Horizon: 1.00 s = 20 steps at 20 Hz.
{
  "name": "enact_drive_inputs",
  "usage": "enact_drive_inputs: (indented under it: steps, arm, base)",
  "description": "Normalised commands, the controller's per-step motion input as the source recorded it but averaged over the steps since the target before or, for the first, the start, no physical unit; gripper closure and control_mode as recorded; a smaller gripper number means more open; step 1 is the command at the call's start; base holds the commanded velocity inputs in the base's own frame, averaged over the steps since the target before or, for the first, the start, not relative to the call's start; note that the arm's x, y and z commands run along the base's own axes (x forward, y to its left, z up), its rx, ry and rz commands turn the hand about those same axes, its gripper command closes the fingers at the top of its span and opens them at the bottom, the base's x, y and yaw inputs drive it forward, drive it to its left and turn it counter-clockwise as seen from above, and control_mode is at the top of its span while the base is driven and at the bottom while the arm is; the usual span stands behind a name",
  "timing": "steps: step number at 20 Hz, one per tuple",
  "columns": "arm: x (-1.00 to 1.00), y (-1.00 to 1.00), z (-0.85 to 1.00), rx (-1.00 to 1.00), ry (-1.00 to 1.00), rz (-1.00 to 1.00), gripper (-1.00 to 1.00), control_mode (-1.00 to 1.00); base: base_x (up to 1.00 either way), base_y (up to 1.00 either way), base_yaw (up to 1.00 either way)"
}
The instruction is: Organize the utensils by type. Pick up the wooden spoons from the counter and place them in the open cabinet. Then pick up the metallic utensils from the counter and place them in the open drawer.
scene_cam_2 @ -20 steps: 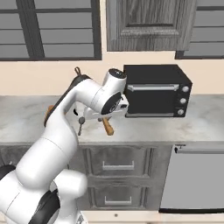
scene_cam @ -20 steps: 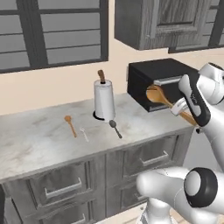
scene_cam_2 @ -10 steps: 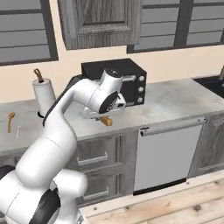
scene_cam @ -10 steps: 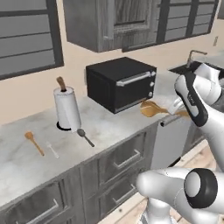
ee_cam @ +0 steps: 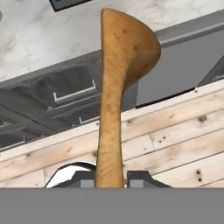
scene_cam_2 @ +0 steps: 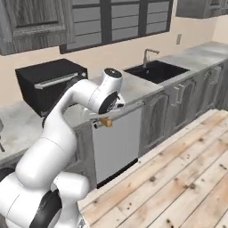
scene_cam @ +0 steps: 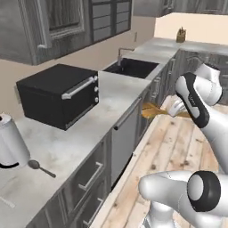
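Orange-brown wooden spoon [ee_cam: 114,96] sits clamped by its handle between the gripper [ee_cam: 109,178] fingers, beyond the counter [scene_cam: 84,133] edge, above plank floor.

The left base view is looking from behind the arm's left, down along the counter [scene_cam: 95,116] toward the sink [scene_cam: 130,67] and black oven [scene_cam: 57,92] — a mid-range look. The right base view is facing the same oven [scene_cam_2: 46,80] and sink [scene_cam_2: 156,71] from the other side, taking in more wooden floor [scene_cam_2: 173,178]. The hand view is sitting very close, looking along a wooden spoon [ee_cam: 120,83] at cabinet fronts and floor planks
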Motion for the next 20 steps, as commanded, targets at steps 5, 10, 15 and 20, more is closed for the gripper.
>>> enact_drive_inputs:
  steps: [5, 10, 15, 20]
  arm:
    - [0.0, 0.0, 0.0, 0.0, 0.0, 0.0, 1.0, 1.0]
    - [0.0, 0.0, 0.0, 0.0, 0.0, 0.0, 1.0, 1.0]
    - [0.0, 0.0, 0.0, 0.0, 0.0, 0.0, 1.0, 1.0]
    - [0.0, 0.0, 0.0, 0.0, 0.0, 0.0, 1.0, 1.0]
  base:
    - [0.22, -0.09, -0.71]
    - [0.26, -0.03, -0.64]
    - [0.27, 0.0, -0.56]
    - [0.27, 0.0, -0.45]
